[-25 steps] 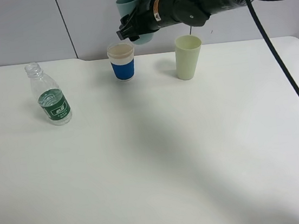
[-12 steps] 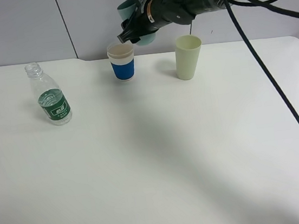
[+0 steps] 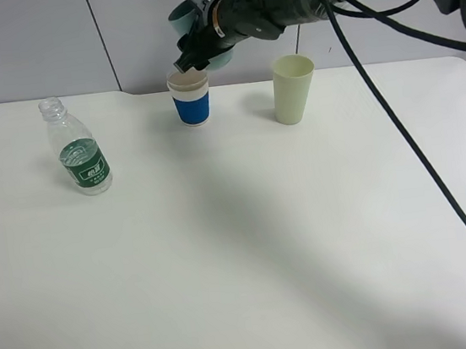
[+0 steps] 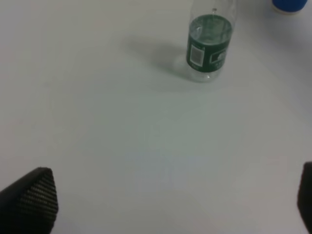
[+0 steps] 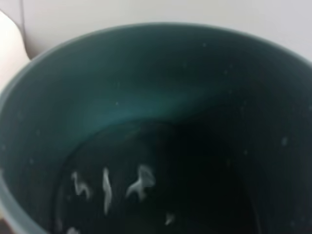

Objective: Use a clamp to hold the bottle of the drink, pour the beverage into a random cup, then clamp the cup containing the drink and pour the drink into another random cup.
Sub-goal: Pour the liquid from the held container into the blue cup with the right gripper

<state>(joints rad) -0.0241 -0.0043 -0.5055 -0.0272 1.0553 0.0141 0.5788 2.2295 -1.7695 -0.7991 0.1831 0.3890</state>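
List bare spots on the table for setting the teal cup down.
Front of the table, everything nearer than the bottle and cups, is bare. Also free: between the bottle and the blue-sleeved cup, and from the pale green cup to the right edge. Crowded: the back strip by the two cups, with the teal cup tilted above.

The bottle is clear ribbed plastic, the table matt, the paper cup ridged-sleeved, the teal tumbler smooth inside.
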